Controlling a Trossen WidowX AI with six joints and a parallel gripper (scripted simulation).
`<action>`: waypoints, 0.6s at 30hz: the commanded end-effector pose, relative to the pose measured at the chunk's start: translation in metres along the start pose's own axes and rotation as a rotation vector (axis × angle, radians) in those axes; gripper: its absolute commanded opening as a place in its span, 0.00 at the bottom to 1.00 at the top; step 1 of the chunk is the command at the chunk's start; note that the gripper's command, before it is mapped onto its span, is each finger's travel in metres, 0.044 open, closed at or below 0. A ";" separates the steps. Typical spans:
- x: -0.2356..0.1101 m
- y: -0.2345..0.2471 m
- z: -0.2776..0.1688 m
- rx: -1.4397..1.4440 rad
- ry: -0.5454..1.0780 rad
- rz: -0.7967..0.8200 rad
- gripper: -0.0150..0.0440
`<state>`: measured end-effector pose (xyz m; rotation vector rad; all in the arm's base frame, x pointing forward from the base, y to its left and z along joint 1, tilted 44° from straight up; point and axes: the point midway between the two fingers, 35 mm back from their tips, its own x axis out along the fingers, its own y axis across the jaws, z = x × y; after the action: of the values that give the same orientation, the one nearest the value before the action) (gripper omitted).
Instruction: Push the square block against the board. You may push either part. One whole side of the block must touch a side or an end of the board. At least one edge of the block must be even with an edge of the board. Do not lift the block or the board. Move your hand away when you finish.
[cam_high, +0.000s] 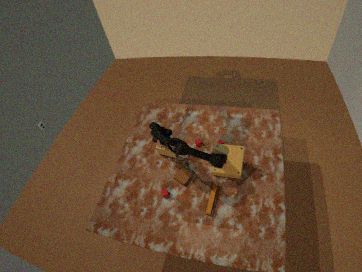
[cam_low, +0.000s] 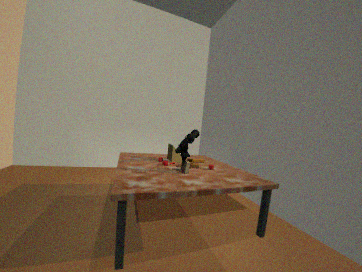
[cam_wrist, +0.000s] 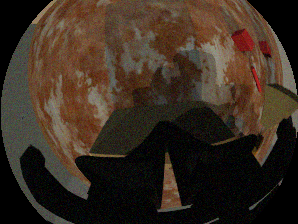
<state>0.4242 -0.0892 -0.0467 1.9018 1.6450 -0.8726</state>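
A small brown square block (cam_high: 182, 177) lies flat on the mottled table (cam_high: 145, 210) (cam_low: 150, 182) (cam_wrist: 113, 43), left of centre. A thin orange board (cam_high: 212, 200) lies a short way to its right, apart from it, running toward the front edge. My gripper (cam_high: 190, 167) (cam_low: 185, 168) (cam_wrist: 162, 125) is shut on nothing. It is low over the table, just behind the block. In the wrist view I cannot make out the block or the board. In the exterior view both are too small to tell apart.
The arm's base stands on a yellow plate (cam_high: 235, 159) at the table's middle right. A tan piece (cam_high: 162, 149) lies under the arm. Small red cubes sit at the front left (cam_high: 166, 192) and behind the plate (cam_high: 199, 143) (cam_wrist: 242, 40).
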 end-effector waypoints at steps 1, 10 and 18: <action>-0.001 0.001 -0.009 -0.003 0.004 0.006 0.25; -0.001 0.001 -0.020 -0.003 0.005 0.006 0.25; -0.001 0.001 -0.030 -0.003 0.005 0.006 0.25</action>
<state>0.4279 -0.0713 -0.0318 1.9002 1.6506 -0.8693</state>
